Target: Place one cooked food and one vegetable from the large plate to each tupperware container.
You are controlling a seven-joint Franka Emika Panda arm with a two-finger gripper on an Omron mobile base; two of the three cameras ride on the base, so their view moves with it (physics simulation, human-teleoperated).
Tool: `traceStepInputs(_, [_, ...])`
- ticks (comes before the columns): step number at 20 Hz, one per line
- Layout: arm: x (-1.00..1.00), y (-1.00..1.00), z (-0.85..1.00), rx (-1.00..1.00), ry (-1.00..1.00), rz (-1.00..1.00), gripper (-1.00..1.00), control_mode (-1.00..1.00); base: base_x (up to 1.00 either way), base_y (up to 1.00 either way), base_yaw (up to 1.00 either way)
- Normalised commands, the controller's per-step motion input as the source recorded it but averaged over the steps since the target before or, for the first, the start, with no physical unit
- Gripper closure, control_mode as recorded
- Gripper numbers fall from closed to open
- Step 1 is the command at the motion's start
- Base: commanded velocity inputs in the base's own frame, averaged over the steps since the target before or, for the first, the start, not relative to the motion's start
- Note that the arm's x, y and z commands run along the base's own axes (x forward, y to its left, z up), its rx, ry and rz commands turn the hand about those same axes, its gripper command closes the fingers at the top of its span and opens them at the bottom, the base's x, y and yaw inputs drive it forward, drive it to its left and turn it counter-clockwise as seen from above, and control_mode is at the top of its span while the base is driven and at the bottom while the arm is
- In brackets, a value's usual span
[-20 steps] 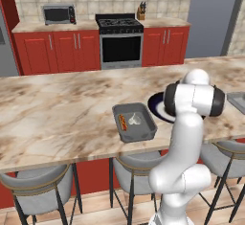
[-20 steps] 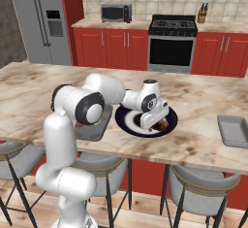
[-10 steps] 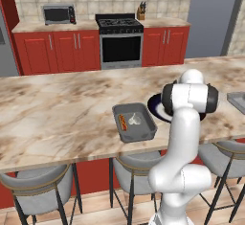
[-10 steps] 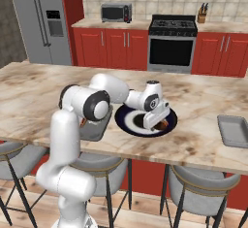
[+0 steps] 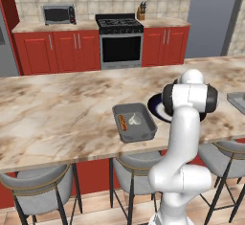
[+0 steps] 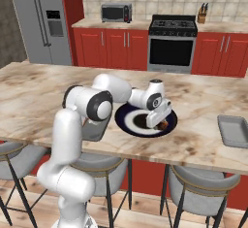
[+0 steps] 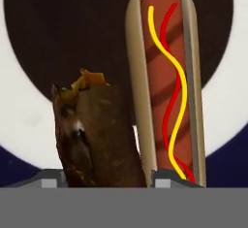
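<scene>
Large plate (image 6: 127, 119) at centre of the right base view on the marble tabletop (image 6: 43, 84), gripper (image 6: 160, 123) lowered onto its right part. In the hand view, brown charred food piece (image 7: 99, 135) at lower centre between the jaws, which close in on its sides; hot dog (image 7: 167, 81) just right, beside it. Grey tupperware container (image 5: 134, 121) at centre of the left base view, left of the plate; another (image 6: 235, 131) at far right.

navy-rimmed large plate (image 7: 19, 76), yellow-and-red-striped hot dog (image 7: 167, 76)
</scene>
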Motion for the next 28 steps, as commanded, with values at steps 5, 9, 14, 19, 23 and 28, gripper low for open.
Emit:
traceStepInputs(5, [-0.23, 0.0, -0.14, 0.05, 0.0, 0.0, 1.0, -1.0, 0.0, 0.0, 0.0])
traceStepInputs(9, [-0.73, 0.25, 0.1, 0.01, -0.13, -0.01, 1.0, -1.0, 0.0, 0.0, 0.0])
traceStepInputs(14, [-0.6, 0.5, 0.52, 0.0, -0.17, -0.03, 1.0, -1.0, 0.0, 0.0, 0.0])
traceStepInputs(19, [-0.57, 0.57, 0.43, 0.0, -0.09, -0.05, 1.0, -1.0, 0.0, 0.0, 0.0])
traceStepInputs(23, [-0.73, 0.57, 0.34, 0.02, -0.03, -0.31, 1.0, -1.0, 0.0, 0.0, 0.0])
traceStepInputs(28, [-0.3, 0.67, 0.28, 0.1, -0.01, -0.65, 1.0, -1.0, 0.0, 0.0, 0.0])
